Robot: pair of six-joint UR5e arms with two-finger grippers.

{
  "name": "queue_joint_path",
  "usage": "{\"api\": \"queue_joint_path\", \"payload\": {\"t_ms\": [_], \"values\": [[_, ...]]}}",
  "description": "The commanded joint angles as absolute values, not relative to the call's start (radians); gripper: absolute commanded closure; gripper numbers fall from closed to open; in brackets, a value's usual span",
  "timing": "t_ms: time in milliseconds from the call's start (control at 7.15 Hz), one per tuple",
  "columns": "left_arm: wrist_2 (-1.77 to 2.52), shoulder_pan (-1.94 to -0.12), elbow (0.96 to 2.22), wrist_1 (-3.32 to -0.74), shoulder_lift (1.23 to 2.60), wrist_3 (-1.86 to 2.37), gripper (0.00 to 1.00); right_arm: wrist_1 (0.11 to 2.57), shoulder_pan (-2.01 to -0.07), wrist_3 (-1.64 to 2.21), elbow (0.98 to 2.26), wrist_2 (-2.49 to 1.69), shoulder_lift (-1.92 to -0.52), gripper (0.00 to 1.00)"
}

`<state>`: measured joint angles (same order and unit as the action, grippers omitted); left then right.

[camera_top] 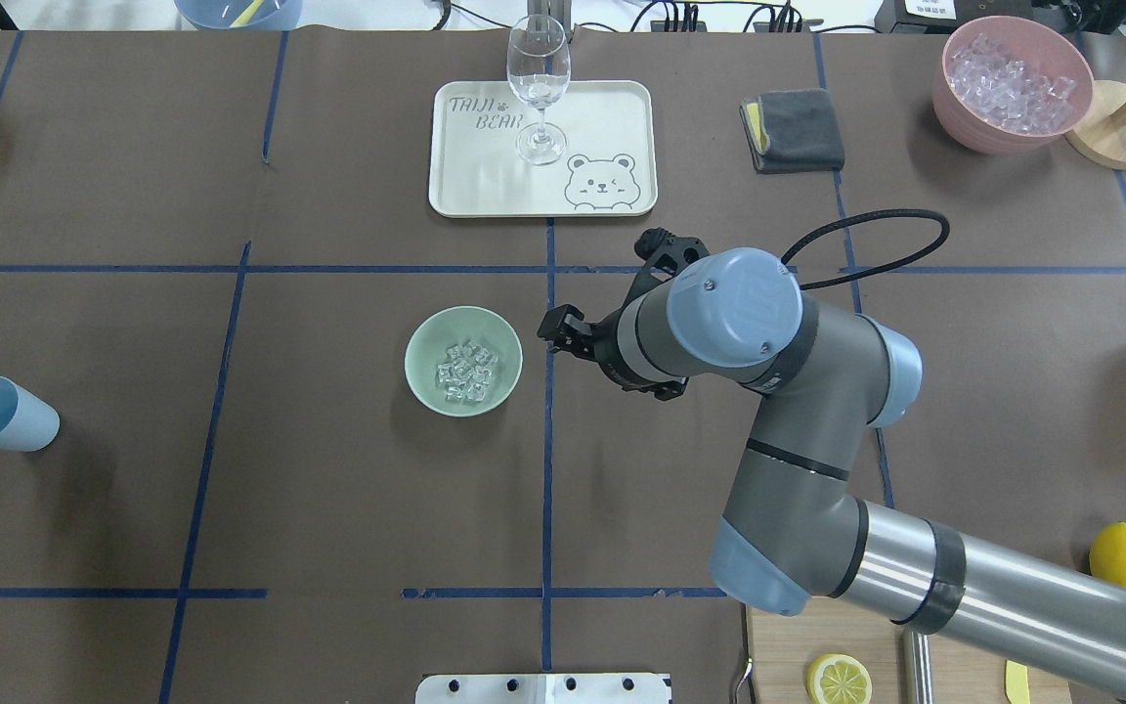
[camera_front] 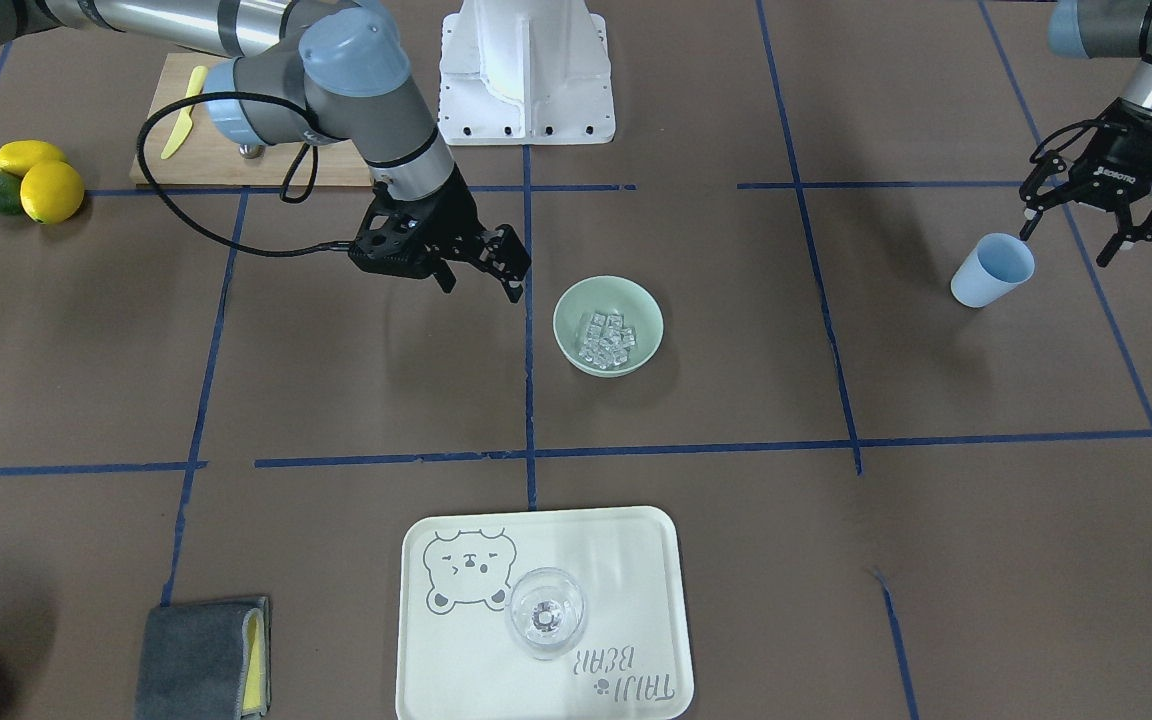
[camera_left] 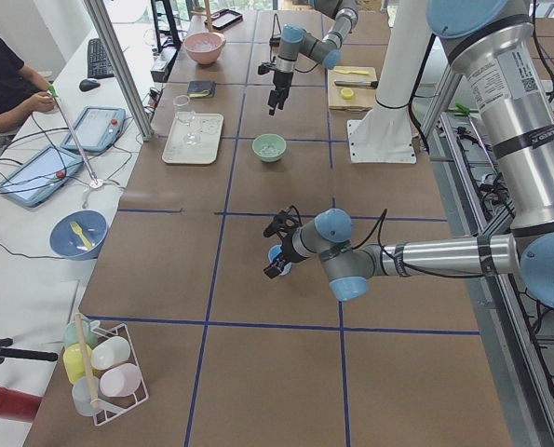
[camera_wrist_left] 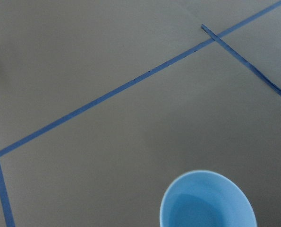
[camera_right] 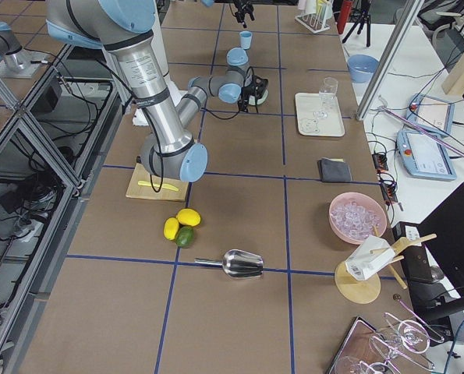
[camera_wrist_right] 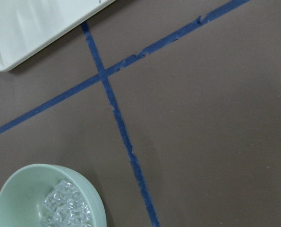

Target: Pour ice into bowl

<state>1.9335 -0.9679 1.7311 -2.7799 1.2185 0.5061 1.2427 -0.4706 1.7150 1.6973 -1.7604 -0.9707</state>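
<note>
At the robot's edge of the table: board (camera_front: 166, 170) and lemons (camera_front: 51, 190). Neither is in play.

Mid-table row:
- Bowl (camera_front: 636, 295) sits upright near a tape crossing, with the ice (camera_front: 608, 338) piled inside. I see no cubes on the table around it.
- Right gripper (camera_front: 482, 290) hangs just beside the bowl, apart from it. Jaws are wide and empty. Its wrist view shows the bowl and ice at the frame's lower left.
- Cup (camera_front: 991, 270) stands well apart from the bowl, out on the left side. The left wrist view looks straight into it, and it looks empty.
- Left gripper (camera_front: 1066, 247) is over the cup, jaws spread wide, gripping nothing. I can't tell if one finger touches the rim.

Far side: tray (camera_front: 636, 560) with a glass (camera_front: 546, 612) on it, and a pink tub (camera_top: 974, 132) of more cubes off in the corner.

Read: the pour looks done, and the cup is set down and let go. We're at the release/retreat step.

Next move calls for:
- Left: go straight up off the cup, jaws kept wide so a finger doesn't clip the rim and tip it.
- Right: move in to the bowl and close on its rim, no sweep across it.
</note>
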Motion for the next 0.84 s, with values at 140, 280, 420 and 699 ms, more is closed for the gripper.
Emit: {"api": "queue_joint_path", "payload": {"t_ms": [140, 280, 420, 699], "values": [[2.025, -1.09, 1.729, -2.629, 1.301, 0.502, 0.0, 1.241, -0.439, 1.706, 1.518, -1.724, -0.811, 0.0], [2.022, -1.097, 1.73, -2.593, 1.307, 0.503, 0.0, 1.239, -0.439, 1.701, 1.499, -1.724, -0.801, 0.0], [2.025, -1.1, 1.733, -2.592, 1.308, 0.512, 0.0, 1.242, -0.439, 1.688, 1.479, -1.724, -0.793, 0.01], [2.022, -1.1, 1.733, -2.594, 1.31, 0.517, 0.0, 1.243, -0.439, 1.637, 1.378, -1.724, -0.741, 0.07]]}}
